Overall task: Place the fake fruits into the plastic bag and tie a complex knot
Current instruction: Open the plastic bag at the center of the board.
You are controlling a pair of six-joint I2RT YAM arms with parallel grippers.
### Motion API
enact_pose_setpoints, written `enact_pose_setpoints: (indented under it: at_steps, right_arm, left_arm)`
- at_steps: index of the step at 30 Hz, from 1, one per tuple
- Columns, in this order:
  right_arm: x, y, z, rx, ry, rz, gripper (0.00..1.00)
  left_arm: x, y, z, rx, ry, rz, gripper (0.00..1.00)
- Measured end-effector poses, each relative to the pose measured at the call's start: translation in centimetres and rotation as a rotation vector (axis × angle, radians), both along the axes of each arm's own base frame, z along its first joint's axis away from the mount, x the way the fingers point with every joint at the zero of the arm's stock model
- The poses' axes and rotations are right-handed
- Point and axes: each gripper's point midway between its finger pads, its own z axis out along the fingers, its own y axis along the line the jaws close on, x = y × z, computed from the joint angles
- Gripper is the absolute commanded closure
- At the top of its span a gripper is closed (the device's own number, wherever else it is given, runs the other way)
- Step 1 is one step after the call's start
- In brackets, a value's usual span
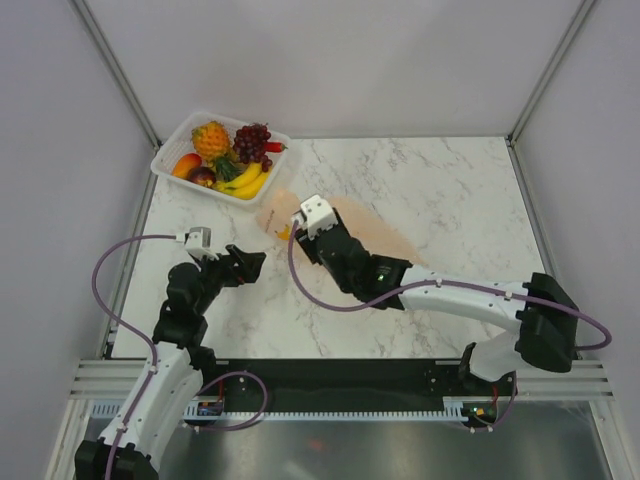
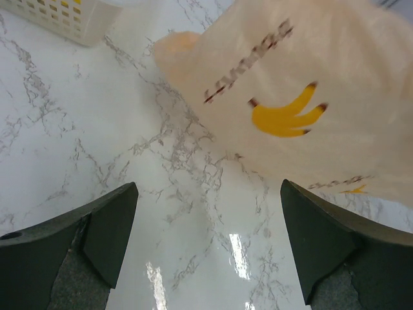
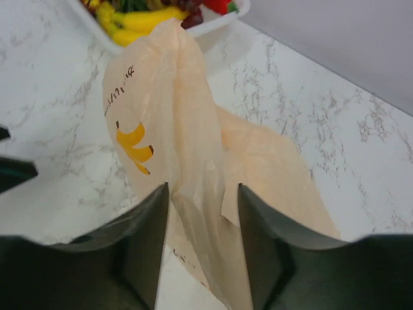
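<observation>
The fake fruits (image 1: 228, 155) lie piled in a white lattice basket (image 1: 165, 160) at the back left; the bananas (image 3: 148, 19) show at the top of the right wrist view. The peach plastic bag (image 1: 385, 235) lies on the marble just right of the basket, one part raised in a fold. My right gripper (image 1: 300, 228) hangs over its left end, jaws partly open with the raised fold of the plastic bag (image 3: 174, 97) between them (image 3: 203, 187). My left gripper (image 2: 208, 187) stands wide open above bare marble, near the printed plastic bag (image 2: 310, 77). No knot is in view.
The white basket (image 2: 58, 16) sits at the table's back left corner, its rim (image 3: 219, 26) a little clear of the bag's far end. Grey walls and metal posts close in the table on three sides. The arm bases stand at the near edge.
</observation>
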Motion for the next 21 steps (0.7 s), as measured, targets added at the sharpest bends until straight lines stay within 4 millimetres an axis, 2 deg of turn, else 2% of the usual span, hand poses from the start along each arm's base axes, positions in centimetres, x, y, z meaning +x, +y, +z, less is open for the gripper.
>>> enact_pose_setpoints:
  at_steps: [2, 5, 7, 10, 12, 15, 19, 21]
  right_arm:
    - [-1.9, 1.9, -1.9, -0.065, 0.005, 0.036, 0.31]
    - [-4.9, 4.3, -4.9, -0.143, 0.050, 0.155, 0.29]
    - [-6.2, 5.0, -5.9, -0.152, 0.088, 0.222, 0.29]
    - [-6.8, 5.3, -5.6, -0.118, 0.111, 0.262, 0.29]
    - [-6.9, 4.9, -4.5, -0.080, 0.120, 0.274, 0.30]
    - [-5.4, 3.4, -2.4, 0.007, 0.141, 0.266, 0.30]
    - [-0.2, -0.4, -0.7, 0.107, 0.178, 0.166, 0.34]
    - [2.2, -2.1, -1.1, 0.132, 0.209, 0.113, 0.37]
  left_arm:
    - [0.0, 0.0, -0.1, 0.001, 0.004, 0.000, 0.00]
    - [0.0, 0.0, -0.2, 0.002, 0.009, 0.002, 0.00]
    - [0.1, 0.1, -0.4, 0.003, 0.014, 0.004, 0.00]
    - [0.2, 0.2, -0.6, 0.007, 0.026, 0.012, 0.00]
    - [0.3, 0.3, -0.6, 0.009, 0.028, 0.020, 0.00]
    - [0.3, 0.4, -0.3, 0.008, 0.016, 0.026, 0.00]
    - [0.2, 0.4, 0.6, 0.003, -0.015, 0.026, 0.00]
    - [0.2, 0.4, 0.8, 0.001, -0.025, 0.026, 0.00]
